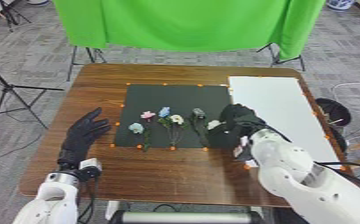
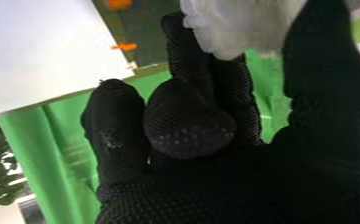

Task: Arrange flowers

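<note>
In the head view my right hand (image 1: 237, 119) is at the right edge of the dark mat (image 1: 150, 95), its fingers curled on a white flower (image 1: 214, 124). In the right wrist view the pale petals (image 2: 221, 27) lie between the thumb and fingers of this hand (image 2: 190, 125); the stem is hidden. Left of it on the mat lie a greyish flower (image 1: 199, 112), a white flower (image 1: 176, 119), a blue flower (image 1: 164, 111), a pink flower (image 1: 147, 115) and a pale blue flower (image 1: 136, 128). My left hand (image 1: 86, 132) hovers open beside the mat's left edge.
A white board (image 1: 270, 100) lies on the table's right side, partly under the right arm. Small orange markers line both surfaces. A green cloth (image 1: 190, 25) hangs beyond the brown table (image 1: 150, 170), and a black round object (image 1: 334, 112) stands off its right edge.
</note>
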You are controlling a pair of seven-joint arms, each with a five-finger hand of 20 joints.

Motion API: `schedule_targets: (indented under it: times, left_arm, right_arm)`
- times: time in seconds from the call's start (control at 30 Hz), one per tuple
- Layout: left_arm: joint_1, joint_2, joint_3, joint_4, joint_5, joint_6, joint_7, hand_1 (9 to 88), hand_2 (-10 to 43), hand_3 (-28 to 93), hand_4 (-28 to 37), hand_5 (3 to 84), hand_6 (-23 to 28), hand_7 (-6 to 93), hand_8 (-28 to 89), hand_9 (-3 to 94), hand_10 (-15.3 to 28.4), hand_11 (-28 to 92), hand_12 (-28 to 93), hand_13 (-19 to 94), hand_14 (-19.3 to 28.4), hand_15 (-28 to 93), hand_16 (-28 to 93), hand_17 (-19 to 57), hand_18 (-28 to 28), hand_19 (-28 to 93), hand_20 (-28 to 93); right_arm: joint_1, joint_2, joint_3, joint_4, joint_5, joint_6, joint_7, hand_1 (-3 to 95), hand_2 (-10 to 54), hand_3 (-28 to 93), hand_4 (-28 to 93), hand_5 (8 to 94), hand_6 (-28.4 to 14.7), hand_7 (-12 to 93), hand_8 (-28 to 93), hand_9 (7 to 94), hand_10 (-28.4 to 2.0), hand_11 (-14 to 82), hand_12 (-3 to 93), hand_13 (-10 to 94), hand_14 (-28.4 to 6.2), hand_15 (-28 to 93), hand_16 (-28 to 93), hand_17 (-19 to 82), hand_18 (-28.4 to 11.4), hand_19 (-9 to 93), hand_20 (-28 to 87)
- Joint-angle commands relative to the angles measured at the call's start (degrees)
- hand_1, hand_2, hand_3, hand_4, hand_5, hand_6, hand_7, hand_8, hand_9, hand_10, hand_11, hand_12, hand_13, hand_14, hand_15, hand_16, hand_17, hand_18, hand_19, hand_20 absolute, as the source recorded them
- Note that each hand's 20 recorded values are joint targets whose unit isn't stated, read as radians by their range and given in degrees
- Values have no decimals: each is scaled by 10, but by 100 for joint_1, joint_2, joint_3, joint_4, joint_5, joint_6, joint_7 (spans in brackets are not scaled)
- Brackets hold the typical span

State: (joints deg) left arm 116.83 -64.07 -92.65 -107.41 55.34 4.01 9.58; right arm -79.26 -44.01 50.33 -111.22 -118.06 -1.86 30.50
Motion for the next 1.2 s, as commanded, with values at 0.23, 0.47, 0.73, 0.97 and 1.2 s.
schedule_targets:
  times: [0.23, 0.47, 0.73, 0.97, 1.2]
  left_arm:
    - [220, -88, 103, 200, 10, -179, -118, 221, -78, 703, -283, 366, -7, 151, -68, 434, 121, 179, 157, 369, 174, 216, 31, 81, 131, 84, 200]
    - [313, -106, 51, 111, 40, -101, -52, 222, -77, 702, -283, 402, 6, 151, -67, 436, 123, 182, 158, 366, 173, 215, 33, 80, 131, 82, 200]
    - [401, -125, 225, -99, 204, 625, 446, 223, -60, 698, -283, 556, -20, 179, -78, 470, 128, 186, 149, 295, 138, 142, 15, 54, 61, 18, 185]
    - [667, -101, 99, -387, 299, 708, 675, 227, -55, 705, -283, 571, -27, 175, -87, 478, 128, 184, 138, 264, 116, 81, 24, 27, 24, 2, 159]
    - [913, -144, -62, -627, 330, 835, 738, 226, -56, 711, -283, 555, -24, 175, -84, 464, 128, 182, 136, 235, 99, 59, 29, 10, 10, 0, 152]
  right_arm:
    - [-565, -78, 1143, -643, 303, 64, -228, 292, -95, 674, -142, 605, -24, 140, -85, 655, -153, 92, 156, 874, -18, 726, 292, 655, -151, 932, 588]
    - [-2114, -783, 3724, -916, 3663, 789, -2790, 236, -68, 714, -143, 588, -20, 158, -86, 578, -152, 78, 166, 644, -136, 384, 220, 357, -181, 647, 379]
    - [-2952, -1934, 4261, -705, 8146, -629, -4365, 6, 30, 736, -201, 362, -1, 63, -71, 355, -137, 25, 117, 249, -131, 37, 176, 122, -130, 53, 262]
    - [-3591, -2109, 4466, -1007, 8048, -649, -4585, -26, 38, 681, -280, 223, -43, 27, -84, 260, -118, -4, 72, 150, -90, -56, 129, 43, -91, 23, 193]
    - [-4043, -2253, 4866, -1263, 7403, -654, -4528, -26, 21, 668, -282, 314, -99, -15, -71, 239, -117, -10, 75, 102, -90, -93, 153, 18, -57, -5, 194]
